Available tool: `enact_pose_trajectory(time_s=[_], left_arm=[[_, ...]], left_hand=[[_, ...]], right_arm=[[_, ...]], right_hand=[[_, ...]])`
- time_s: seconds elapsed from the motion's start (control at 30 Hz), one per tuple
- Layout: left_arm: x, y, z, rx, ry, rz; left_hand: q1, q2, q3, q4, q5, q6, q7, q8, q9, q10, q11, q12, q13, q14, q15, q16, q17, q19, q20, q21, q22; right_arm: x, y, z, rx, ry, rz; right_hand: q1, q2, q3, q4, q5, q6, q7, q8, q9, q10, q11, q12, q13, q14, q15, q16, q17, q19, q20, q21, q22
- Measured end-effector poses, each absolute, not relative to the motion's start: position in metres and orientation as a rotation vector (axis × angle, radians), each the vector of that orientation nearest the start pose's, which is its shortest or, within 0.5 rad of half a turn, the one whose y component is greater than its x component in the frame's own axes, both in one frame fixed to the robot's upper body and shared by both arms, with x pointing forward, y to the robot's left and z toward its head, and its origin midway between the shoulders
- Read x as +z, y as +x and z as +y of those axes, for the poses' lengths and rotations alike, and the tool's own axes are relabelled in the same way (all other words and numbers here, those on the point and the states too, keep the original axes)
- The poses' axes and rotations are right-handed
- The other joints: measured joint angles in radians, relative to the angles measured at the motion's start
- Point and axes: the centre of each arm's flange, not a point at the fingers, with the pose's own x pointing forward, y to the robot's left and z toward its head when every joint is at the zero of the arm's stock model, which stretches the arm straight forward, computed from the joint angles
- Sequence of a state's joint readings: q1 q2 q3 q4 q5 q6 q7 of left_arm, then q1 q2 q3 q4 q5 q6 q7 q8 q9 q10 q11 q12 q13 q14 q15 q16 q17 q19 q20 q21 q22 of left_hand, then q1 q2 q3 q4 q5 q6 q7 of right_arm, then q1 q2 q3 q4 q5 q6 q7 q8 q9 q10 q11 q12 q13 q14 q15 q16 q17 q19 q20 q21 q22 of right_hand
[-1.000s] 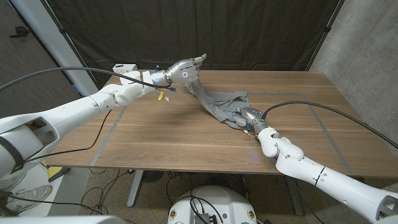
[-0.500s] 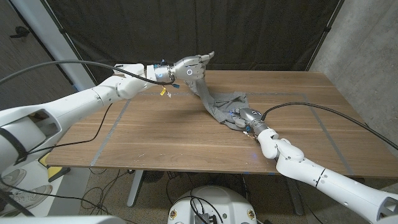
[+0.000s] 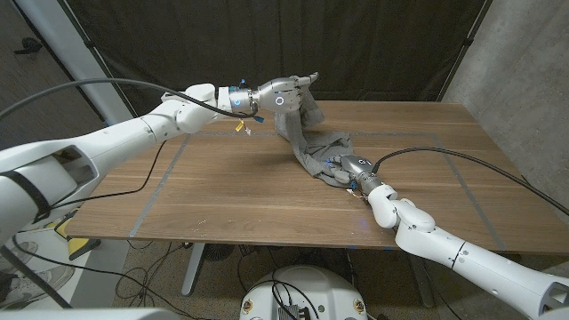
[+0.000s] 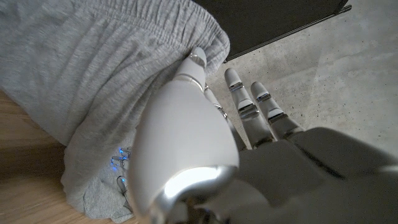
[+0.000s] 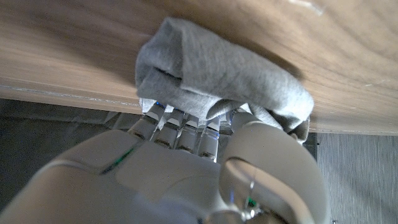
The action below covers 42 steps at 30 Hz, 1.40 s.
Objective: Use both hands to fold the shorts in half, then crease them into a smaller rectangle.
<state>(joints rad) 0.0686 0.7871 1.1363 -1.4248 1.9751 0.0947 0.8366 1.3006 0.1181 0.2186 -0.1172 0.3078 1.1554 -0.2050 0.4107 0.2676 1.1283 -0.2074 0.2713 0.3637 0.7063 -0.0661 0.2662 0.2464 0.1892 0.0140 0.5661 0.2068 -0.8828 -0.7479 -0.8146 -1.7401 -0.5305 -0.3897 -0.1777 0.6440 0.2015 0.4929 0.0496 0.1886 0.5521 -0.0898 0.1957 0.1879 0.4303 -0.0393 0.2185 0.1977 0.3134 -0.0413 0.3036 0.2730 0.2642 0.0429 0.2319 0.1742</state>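
Shorts (image 3: 313,147) of grey jersey fabric are lying bunched near the middle of the wooden table (image 3: 231,200), slightly toward the far edge, with one end raised off the surface.

Left hand (image 3: 286,96) is holding the raised end above the far part of the table. In the left wrist view, the elastic waistband of the shorts (image 4: 93,68) is hanging to the left of the fingers (image 4: 239,99), with the thumb lying against the cloth; the fingers are extending close together rather than spreading.

Right hand (image 3: 348,167) is sitting at the low end of the garment, touching the tabletop. In the right wrist view, its fingers (image 5: 180,127) are curling around a rolled wad of the shorts (image 5: 217,74) and gripping it against the wood.

Between the two hands, the fabric is running as a twisted band sloping from the raised end down to the table.

Surface: the tabletop is showing a brown plank grain, and pale tape lines (image 3: 156,187) are marking a rectangle on it. A small white box (image 3: 178,95) is sitting near the far left corner.

Room: a black curtain (image 3: 373,44) is hanging behind the table, a bare concrete wall (image 3: 524,53) is standing at the right, and black cables (image 3: 124,191) are trailing across the left side of the table.
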Motion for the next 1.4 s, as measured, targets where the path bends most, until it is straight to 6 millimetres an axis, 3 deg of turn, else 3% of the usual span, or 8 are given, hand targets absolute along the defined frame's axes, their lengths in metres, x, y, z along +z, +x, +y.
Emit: enact_pose_trajectory(time_s=[0.8, 1.4], left_arm=[[0.148, 0.567, 0.075, -0.516, -1.950, 1.871], [0.133, 0.564, 0.046, -0.416, -1.836, 2.024]], left_hand=[[0.000, 0.000, -0.009, 0.007, 0.014, -0.019, -0.002, 0.011, 0.009, 0.000, 0.000, -0.013, 0.001, 0.000, 0.000, 0.000, 0.000, 0.000, 0.000, 0.004, 0.000], [0.000, 0.000, -0.005, 0.011, 0.018, -0.034, -0.002, 0.019, 0.014, -0.002, -0.002, -0.017, 0.006, 0.004, -0.004, -0.004, 0.002, 0.005, -0.005, 0.007, 0.000]], right_arm=[[-0.131, 0.602, -0.193, 0.023, -1.375, -0.443], [-0.133, 0.605, -0.195, 0.022, -1.369, -0.438]], right_hand=[[0.000, 0.000, 0.000, 0.000, -0.004, -0.001, 0.000, 0.001, 0.001, 0.000, 0.000, -0.004, 0.000, -0.003, 0.001, 0.004, 0.002, 0.002, 0.002, -0.005, 0.001], [0.000, 0.000, 0.000, 0.000, -0.004, -0.003, -0.003, 0.000, 0.001, 0.000, 0.000, -0.007, 0.000, -0.002, 0.000, 0.008, 0.008, 0.002, 0.002, -0.009, 0.000]])
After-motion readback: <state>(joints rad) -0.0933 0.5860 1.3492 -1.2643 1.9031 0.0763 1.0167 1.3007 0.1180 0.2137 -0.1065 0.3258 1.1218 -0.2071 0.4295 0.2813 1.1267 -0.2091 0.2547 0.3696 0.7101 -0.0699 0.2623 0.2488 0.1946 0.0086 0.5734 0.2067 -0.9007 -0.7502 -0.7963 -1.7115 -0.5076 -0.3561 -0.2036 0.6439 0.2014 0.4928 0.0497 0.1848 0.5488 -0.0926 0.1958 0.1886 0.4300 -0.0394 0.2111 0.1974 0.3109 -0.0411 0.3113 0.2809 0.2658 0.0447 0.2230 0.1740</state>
